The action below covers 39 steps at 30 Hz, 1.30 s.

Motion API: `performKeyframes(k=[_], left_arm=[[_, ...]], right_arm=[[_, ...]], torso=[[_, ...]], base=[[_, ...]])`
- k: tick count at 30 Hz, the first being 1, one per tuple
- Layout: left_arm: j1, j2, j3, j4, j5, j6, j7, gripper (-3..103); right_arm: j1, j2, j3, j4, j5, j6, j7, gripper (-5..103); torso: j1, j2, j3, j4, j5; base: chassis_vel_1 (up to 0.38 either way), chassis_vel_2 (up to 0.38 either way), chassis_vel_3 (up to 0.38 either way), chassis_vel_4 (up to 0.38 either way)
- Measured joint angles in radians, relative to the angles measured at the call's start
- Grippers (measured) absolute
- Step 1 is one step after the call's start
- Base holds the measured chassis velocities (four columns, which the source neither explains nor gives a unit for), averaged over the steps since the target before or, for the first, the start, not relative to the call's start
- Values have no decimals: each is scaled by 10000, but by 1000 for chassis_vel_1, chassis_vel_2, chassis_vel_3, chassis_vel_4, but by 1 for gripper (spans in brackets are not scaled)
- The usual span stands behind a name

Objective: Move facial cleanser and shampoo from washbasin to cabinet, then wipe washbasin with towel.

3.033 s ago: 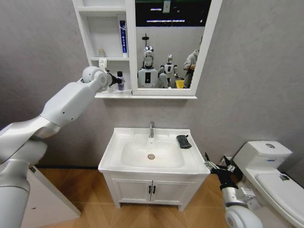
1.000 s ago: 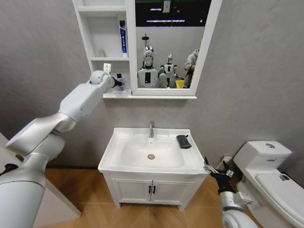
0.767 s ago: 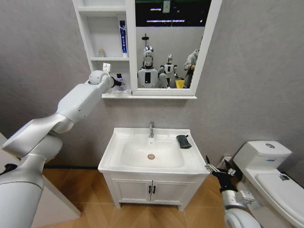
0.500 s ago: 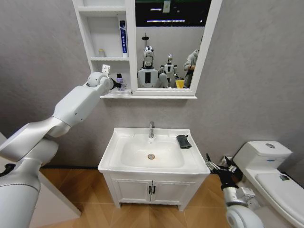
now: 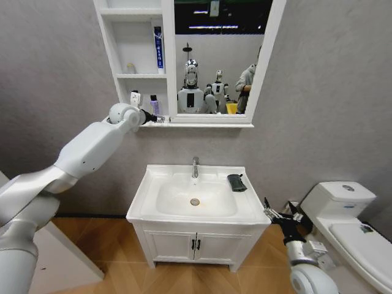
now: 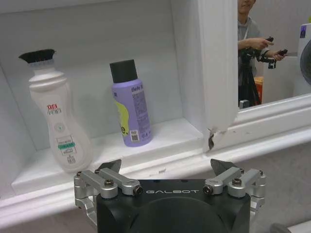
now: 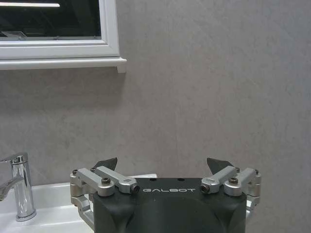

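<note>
The 2 bottles point(image 6: 97, 107) are stood on the cabinet point(image 5: 144, 119) shelf just beyond the left gripper point(image 6: 165, 170), whose spread fingers hold nothing; the right gripper point(image 7: 163, 167) is likewise spread beside the washbasin point(image 5: 144, 205)

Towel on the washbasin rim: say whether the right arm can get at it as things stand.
Probably yes. The towel lies uncovered on the washbasin rim's right rear corner. The right end effector hangs open just off the basin's front right corner, with nothing between them. The left end effector is up at the cabinet.
</note>
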Motion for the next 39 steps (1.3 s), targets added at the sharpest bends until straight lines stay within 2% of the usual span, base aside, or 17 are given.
performKeyframes(k=[5,9,11,12,14,15,18,20,22,26,27,29,30,32,33,38,39], left_arm=[[728,522,-417,-828,-33,-139,-212,100],[1962,1229,-1125,-1665,571,-700,218,100],[3670,1840,-2252,-2540,1144,-1196,522,100],[3670,1840,-2252,-2540,1144,-1196,522,100],[5910,2360,-3777,-3851,1231,-1537,356,100],[5910,2360,-3777,-3851,1231,-1537,356,100],[8962,2694,-5106,-5085,2143,-2493,279,100],[9617,2668,-5319,-5277,2439,-2843,285,100],[10979,2473,-6129,-5758,3036,-3346,289,100],[13373,2002,-8210,-6454,4233,-3636,446,100],[13373,2002,-8210,-6454,4233,-3636,446,100],[15486,1418,-9889,-6975,5339,-3950,1016,100],[15486,1418,-9889,-6975,5339,-3950,1016,100],[17594,480,-11490,-7635,5976,-4166,1457,100],[17594,480,-11490,-7635,5976,-4166,1457,100],[19832,-1665,-12827,-8814,6542,-4375,1540,100],[19832,-1665,-12827,-8814,6542,-4375,1540,100]], right_arm=[[-29,-42,-4,149,126,-200,158,100],[-13,-151,34,167,207,-220,202,100],[-19,-189,90,140,224,-209,209,100],[-19,-189,90,140,224,-209,209,100],[-28,-177,109,101,243,-195,242,100],[-28,-177,109,101,243,-195,242,100],[-180,18,184,67,52,-223,297,100],[-323,168,266,80,-70,-223,326,100],[-488,400,384,153,-343,-378,494,100],[-488,398,381,235,-489,-879,712,100],[-488,398,381,235,-489,-879,712,100],[-548,325,343,241,-538,-985,727,100],[-548,325,343,241,-538,-985,727,100],[-610,234,225,224,-686,-986,658,100],[-610,234,225,224,-686,-986,658,100],[-779,154,54,344,-887,-983,588,100],[-779,154,54,344,-887,-983,588,100]], torso=[[0,0,0,-1,0],[0,0,0,0,0],[1,0,0,0,-6],[1,0,0,0,-6],[0,1,-1,1,2],[0,1,-1,1,2],[-1,0,-1,11,-11],[-2,1,-2,10,3],[-1,1,-1,-15,-3],[-1,0,-1,0,2],[-1,0,-1,0,2],[0,1,-1,0,-1],[0,1,-1,0,-1],[-1,1,-1,6,-1],[-1,1,-1,6,-1],[-1,1,-1,4,1],[-1,1,-1,4,1]], base=[[0,0,0,0],[0,0,0,0],[0,0,0,0],[0,0,0,0],[0,0,0,0],[0,0,0,0],[0,0,0,0],[0,0,0,0],[0,0,0,0],[0,0,0,0],[0,0,0,0],[0,0,0,0],[0,0,0,0],[0,0,0,0],[0,0,0,0],[0,0,0,0],[0,0,0,0]])
